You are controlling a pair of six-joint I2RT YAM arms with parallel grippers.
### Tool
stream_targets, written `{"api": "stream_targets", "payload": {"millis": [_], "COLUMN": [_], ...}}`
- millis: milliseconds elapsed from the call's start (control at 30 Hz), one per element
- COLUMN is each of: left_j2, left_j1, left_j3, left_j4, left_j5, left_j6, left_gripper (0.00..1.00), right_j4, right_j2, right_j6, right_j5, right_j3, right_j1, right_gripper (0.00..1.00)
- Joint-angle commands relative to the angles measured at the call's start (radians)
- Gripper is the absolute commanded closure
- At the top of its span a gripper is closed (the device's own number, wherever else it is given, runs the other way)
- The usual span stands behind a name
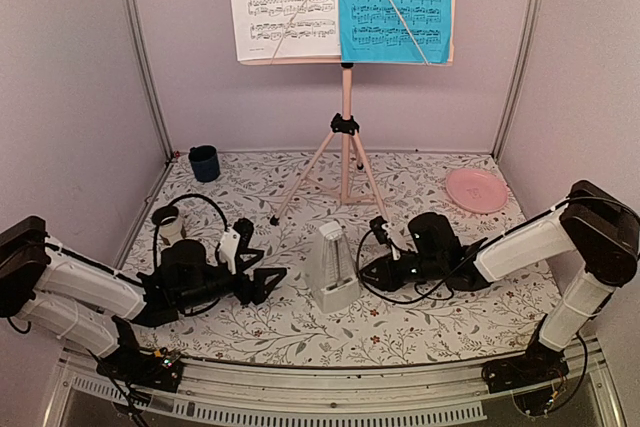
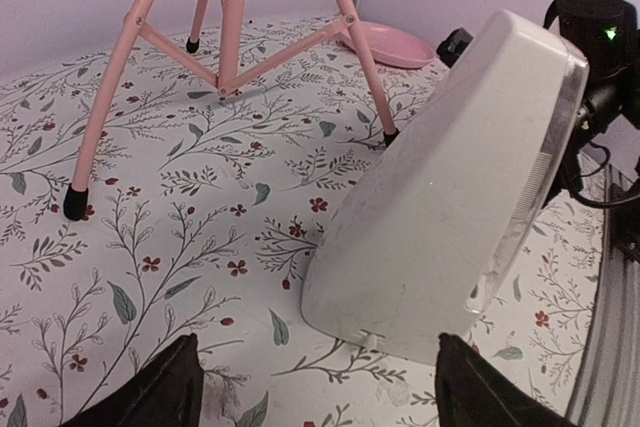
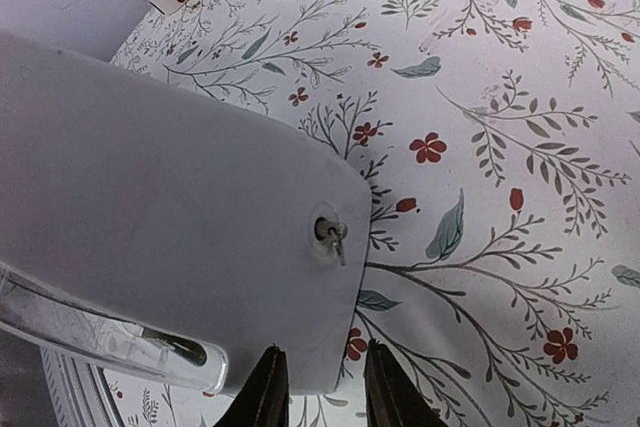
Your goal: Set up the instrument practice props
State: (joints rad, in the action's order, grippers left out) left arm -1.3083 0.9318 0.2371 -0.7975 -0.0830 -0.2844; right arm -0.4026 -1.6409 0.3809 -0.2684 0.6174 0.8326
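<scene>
Since the metronome (image 1: 335,269) stands upright on the floral tablecloth (image 1: 300,332) between the two arms, in front of the music stand (image 1: 346,147), either arm could reach it. Left gripper (image 1: 272,279): fingers spread wide, empty, metronome dead ahead, just clear. Right gripper (image 1: 369,272) is nearer, on the side with the winding key (image 3: 331,232). Its fingers are narrow; can't tell if they pinch the base edge.
</scene>
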Motion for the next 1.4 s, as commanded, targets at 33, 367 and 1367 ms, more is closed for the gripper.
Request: {"api": "stream_targets", "payload": {"millis": [33,367,1367], "left_j2": [0.034,0.046,0.039], "left_j1": [-0.038,-0.05,0.254], "left_j3": [0.028,0.041,0.121], "left_j4": [0.054,0.085,0.067], "left_j5": [0.047,0.089,-0.281], "left_j6": [-0.037,-0.051,-0.061], "left_gripper": [0.2,0.18,0.01], "right_j4": [-0.153,-0.276,-0.335], "right_j2": [-0.054,-0.134,-0.035], "right_j6": [0.033,0.117,-0.046], "right_j5": [-0.072,-0.084,-0.195], "right_j3": [0.002,0.022,-0.125], "right_j1": [0.04,0.179,0.043], "right_gripper": [0.73,0.73,0.46]}}
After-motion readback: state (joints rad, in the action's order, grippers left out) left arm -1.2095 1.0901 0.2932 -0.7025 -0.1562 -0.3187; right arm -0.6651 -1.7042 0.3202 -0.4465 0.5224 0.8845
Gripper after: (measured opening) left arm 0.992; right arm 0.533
